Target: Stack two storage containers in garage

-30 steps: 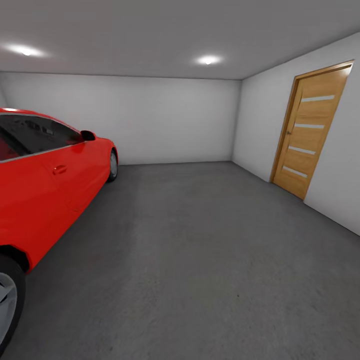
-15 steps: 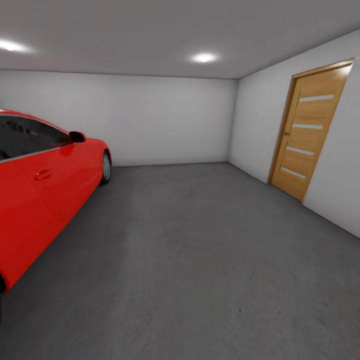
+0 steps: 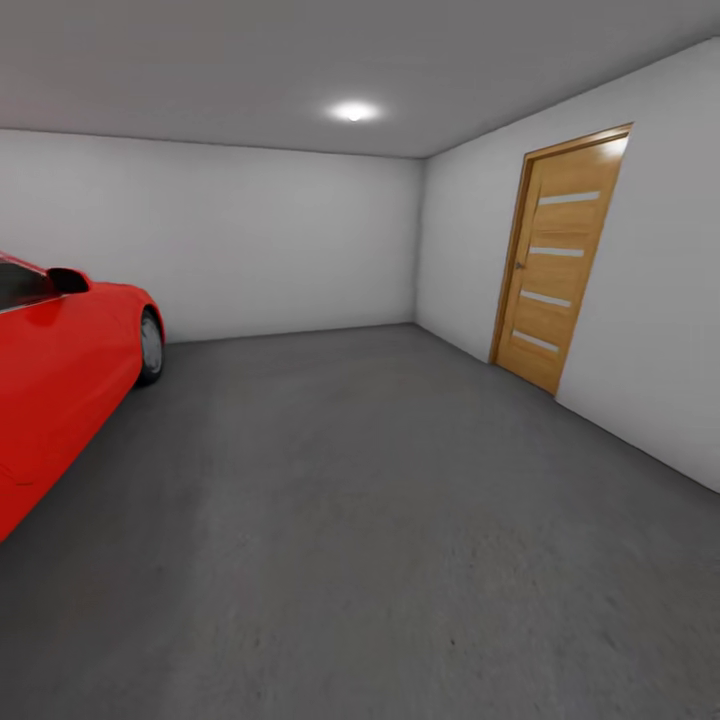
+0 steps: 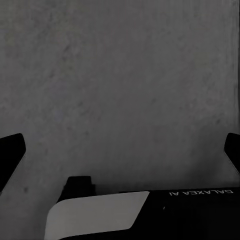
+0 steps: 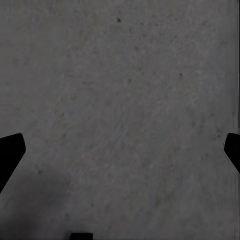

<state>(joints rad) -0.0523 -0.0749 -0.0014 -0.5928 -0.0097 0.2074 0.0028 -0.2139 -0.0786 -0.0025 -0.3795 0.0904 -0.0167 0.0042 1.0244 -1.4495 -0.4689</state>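
Left gripper [image 4: 120, 152]: fingers spread wide, tips at the far edges of the left wrist view, nothing between them but bare concrete.
Right gripper [image 5: 120, 152]: same story, fingers set wide apart and carrying nothing, aimed down at the floor [image 5: 125, 100].
Floor [image 3: 380, 520]: dark grey speckled concrete, running open from under the robot to the back wall.
Red car [image 3: 55, 370]: parked along the left side of the head view, its nose and front wheel toward the back wall, its flank close to the robot's left.
Wooden door [image 3: 555, 265]: light wood with pale glass strips, shut, set in the right-hand wall past mid-room.
Back wall [image 3: 220, 240]: plain white, one ceiling lamp [image 3: 352, 110] glowing above it.
Storage containers: no orange-red bin appears anywhere here, so I judge both to be elsewhere, likely in the living room.
Stage: in the garage, empty-handed; by my reading nothing is stacked on this floor, so fetching comes next.
Risk, the car: turning the base to leave could sweep the left arm or base into the bodywork, because the flank sits so near.
Risk, the door: it is closed, and driving at it without opening it would jam the base.
Risk, later: a bin set down too near the car leaves cramped room for stacking the second.
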